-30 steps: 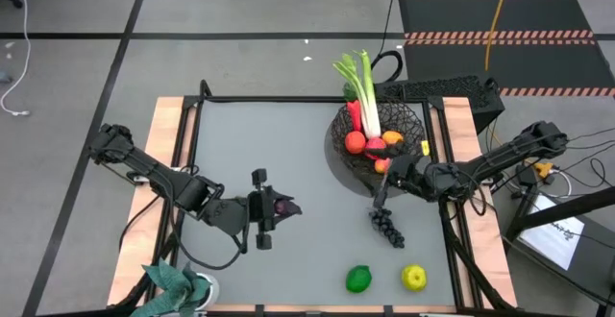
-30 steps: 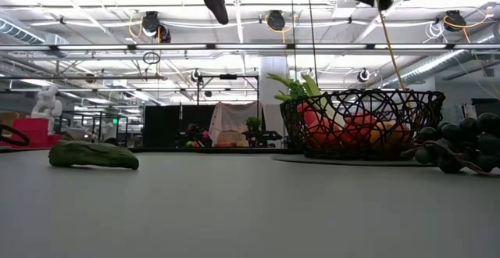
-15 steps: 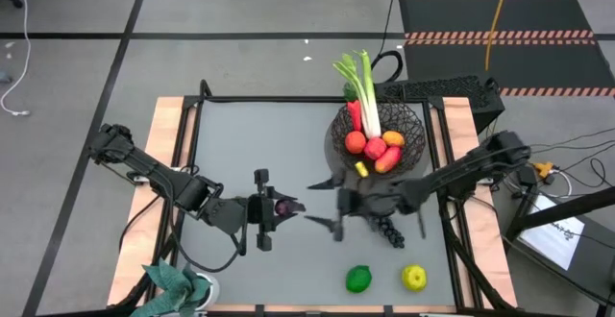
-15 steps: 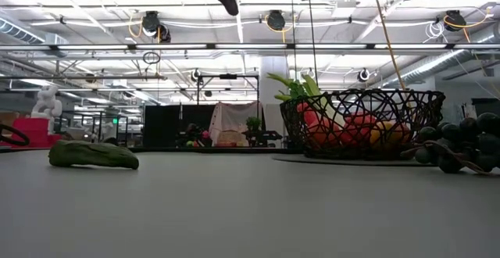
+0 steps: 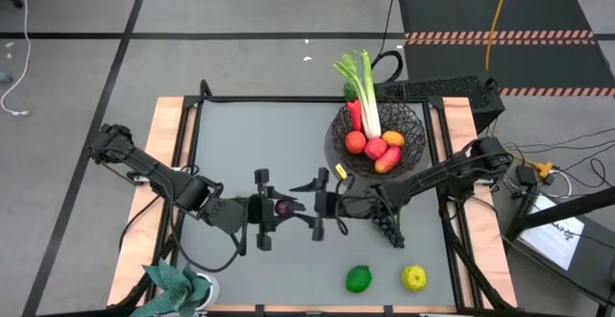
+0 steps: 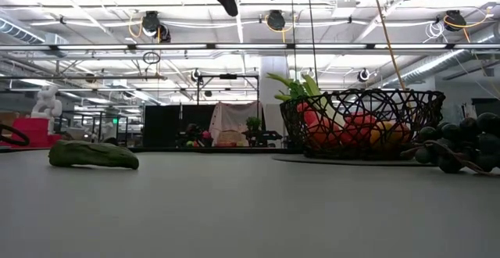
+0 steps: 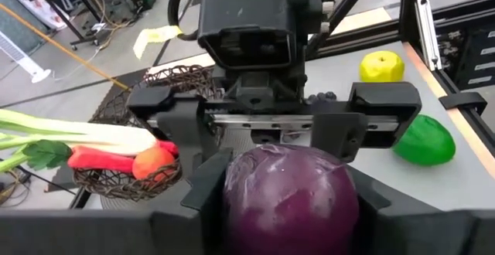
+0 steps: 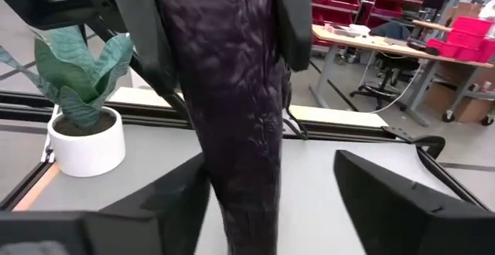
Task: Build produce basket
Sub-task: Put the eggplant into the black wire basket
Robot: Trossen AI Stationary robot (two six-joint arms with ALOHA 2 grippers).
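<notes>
high view, frame centre: the left gripper (image 5: 279, 207) is clenched on the eggplant (image 5: 284, 206), held above the table (image 5: 288, 144). the right gripper (image 5: 321, 205) faces it just to its right, fingers spread either side of the eggplant's tip, not yet clamped. the eggplant's long axis runs up and down between the two grippers. the basket (image 5: 413, 125), already holding produce, sits at upper right, nearer the right arm.
</notes>
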